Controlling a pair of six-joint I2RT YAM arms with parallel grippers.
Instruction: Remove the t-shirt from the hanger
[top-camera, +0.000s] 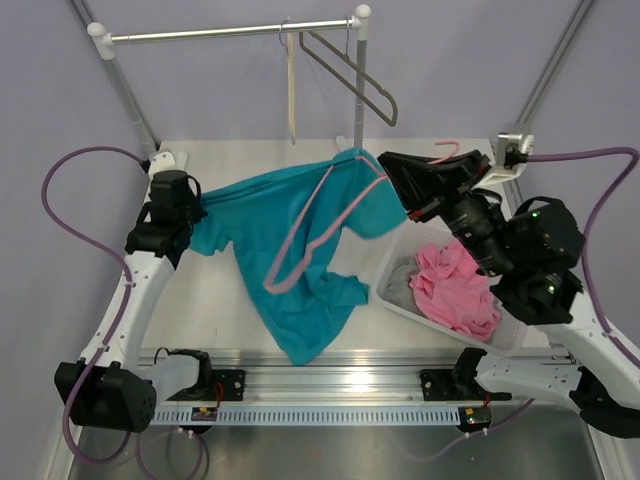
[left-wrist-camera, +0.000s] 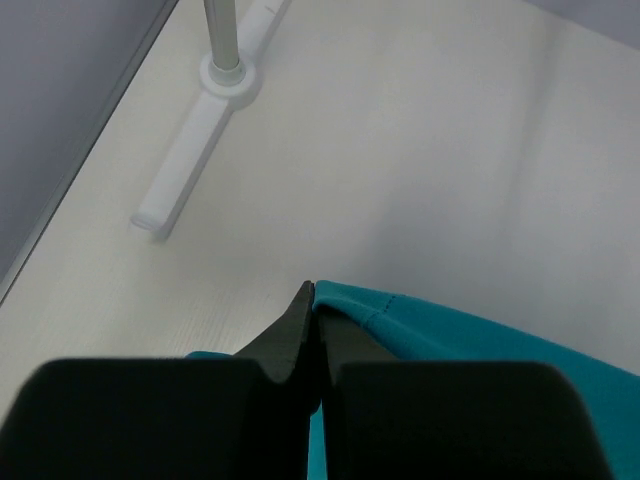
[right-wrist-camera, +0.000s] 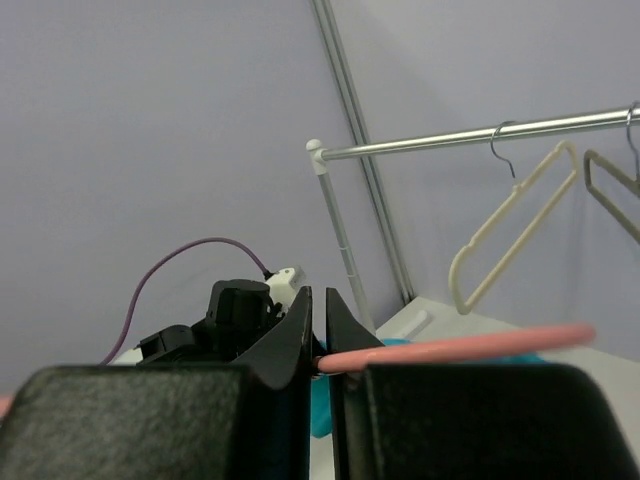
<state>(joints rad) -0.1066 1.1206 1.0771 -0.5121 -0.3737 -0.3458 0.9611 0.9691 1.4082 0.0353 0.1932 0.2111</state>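
The t-shirt (top-camera: 250, 225) is held up over the middle of the table (top-camera: 200, 310) in the top view, stretched between the left gripper and the hanger, with its lower part trailing toward the bottom centre of the frame. The hanger (top-camera: 291, 240) is in front of and partly inside the fabric; its pink wire runs diagonally from centre-left up to upper centre-right, and the hook shows just right of the right gripper (top-camera: 392, 165). The left gripper (top-camera: 200, 205) sits at the left edge of the t-shirt. In the left wrist view its jaws are fully closed, and a teal hem (left-wrist-camera: 400, 310) is pinched at the tips of the left gripper (left-wrist-camera: 313, 300). The right gripper does not touch the t-shirt. In the right wrist view the right gripper (right-wrist-camera: 320, 340) is narrowed to a thin slot, clamping the hanger (right-wrist-camera: 460, 345) wire, which extends toward the right of the frame. Right of the t-shirt, a white basket (top-camera: 400, 300) holds a pink cloth (top-camera: 455, 285) and a grey cloth (top-camera: 400, 280). At the top of the frame, a rail (top-camera: 230, 32) carries a beige hanger (top-camera: 291, 90) and a dark grey hanger (top-camera: 350, 75).
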